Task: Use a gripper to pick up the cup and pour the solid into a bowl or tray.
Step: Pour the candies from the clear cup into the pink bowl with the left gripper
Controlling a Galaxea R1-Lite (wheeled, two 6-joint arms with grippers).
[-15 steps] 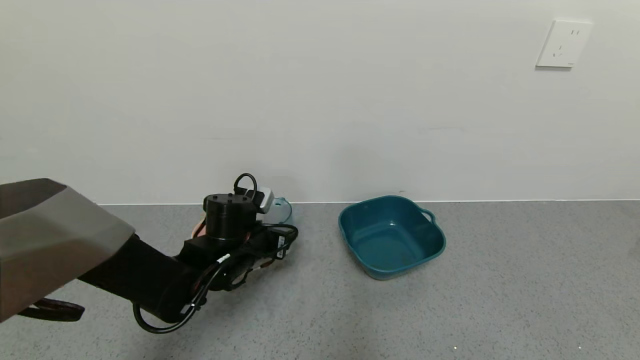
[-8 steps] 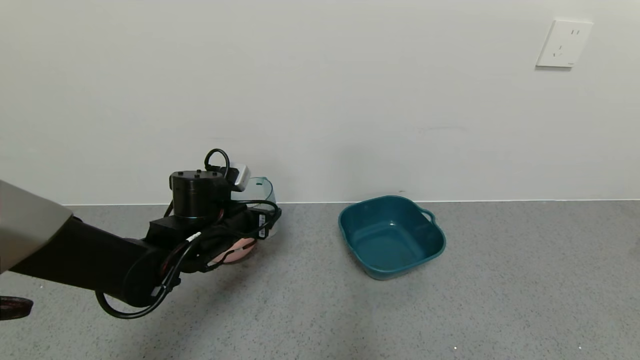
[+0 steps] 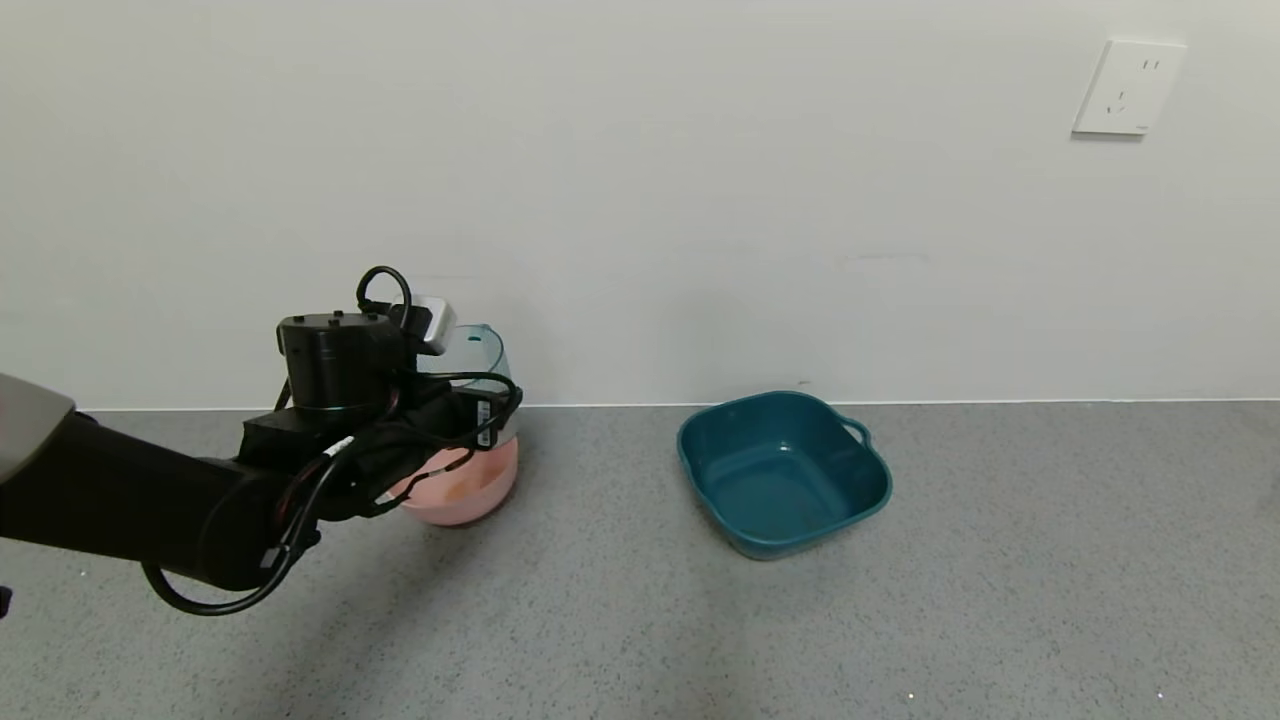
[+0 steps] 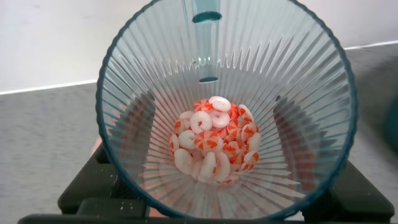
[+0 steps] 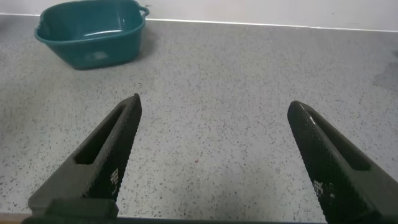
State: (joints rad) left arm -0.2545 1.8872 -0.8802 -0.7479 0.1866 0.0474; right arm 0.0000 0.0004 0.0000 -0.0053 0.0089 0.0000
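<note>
My left gripper [image 3: 450, 400] is shut on the cup [image 3: 478, 352], a clear pale blue-green ribbed tumbler, and holds it upright in the air just above the pink bowl [image 3: 470, 487]. In the left wrist view the cup [image 4: 155, 81] fills the picture. The solid [image 4: 214, 142], a heap of orange-and-white ring pieces, lies at its bottom. The fingers [image 4: 132, 121] show as dark shapes through the ribbed wall on both sides. The arm and cables hide the bowl's near left part. My right gripper [image 5: 214, 124] is open and empty over bare grey surface.
A dark teal squarish tub [image 3: 782, 472] with a small handle stands to the right of the bowl, near the wall; it also shows in the right wrist view [image 5: 93, 38]. The white wall runs close behind everything. The speckled grey surface [image 3: 900, 620] stretches to the front and right.
My left arm has risen and swung left with the cup in its grip. The pink bowl, mostly hidden before, now shows under the cup. The tub has not moved.
</note>
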